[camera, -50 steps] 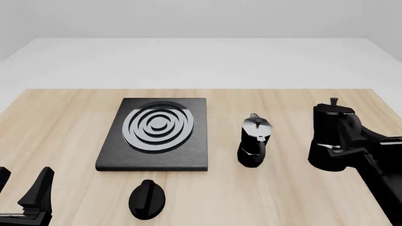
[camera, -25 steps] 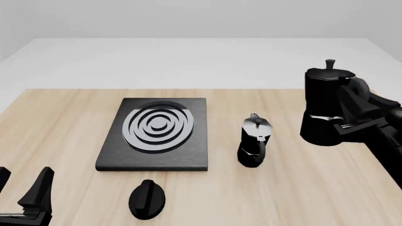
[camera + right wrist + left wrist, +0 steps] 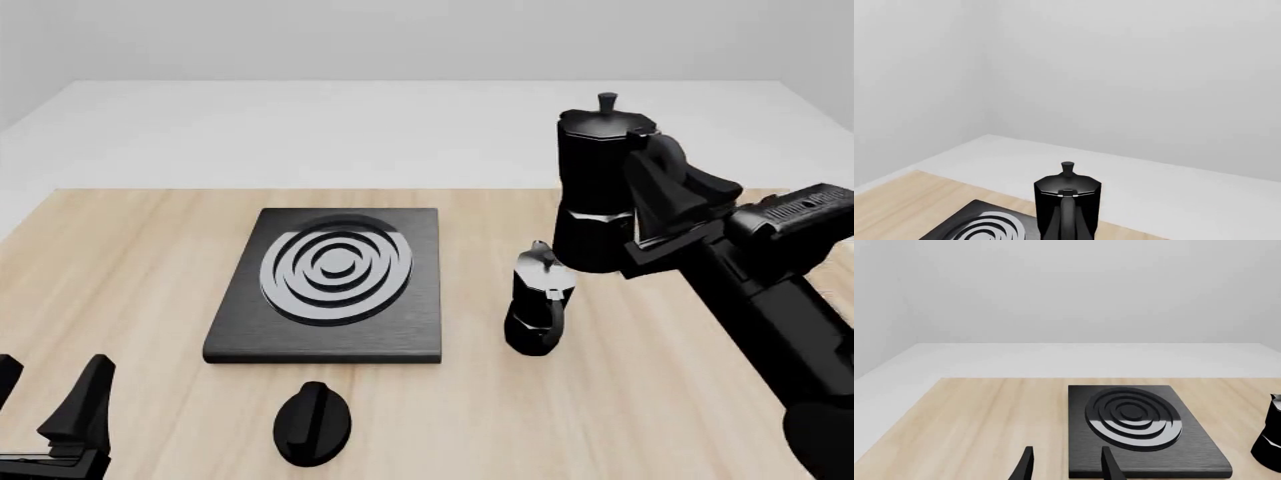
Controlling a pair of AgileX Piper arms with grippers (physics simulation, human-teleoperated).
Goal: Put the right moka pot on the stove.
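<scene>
The right moka pot (image 3: 601, 190), black and faceted with a knob on top, hangs in the air, right of the stove (image 3: 400, 325) and above the other pot. My right gripper (image 3: 650, 215) is shut on its handle side. In the right wrist view the pot (image 3: 1067, 205) fills the lower middle, with the stove's rings (image 3: 984, 231) beyond it. The stove is a flat black slab with silver-grey rings (image 3: 336, 268). My left gripper (image 3: 51, 375) stands open and empty at the near left corner; in its own view its fingers (image 3: 1026, 465) point toward the stove (image 3: 1187, 440).
A second, smaller moka pot (image 3: 541, 300) with a silvery lid stands on the table just right of the stove, also seen at the edge of the left wrist view (image 3: 1271, 440). A black oval knob (image 3: 314, 422) lies in front of the stove. The right arm stretches across the table's right side.
The right gripper has lifted the right moka pot off the table and carried it up and leftward, toward the stove. The left arm has not moved.
</scene>
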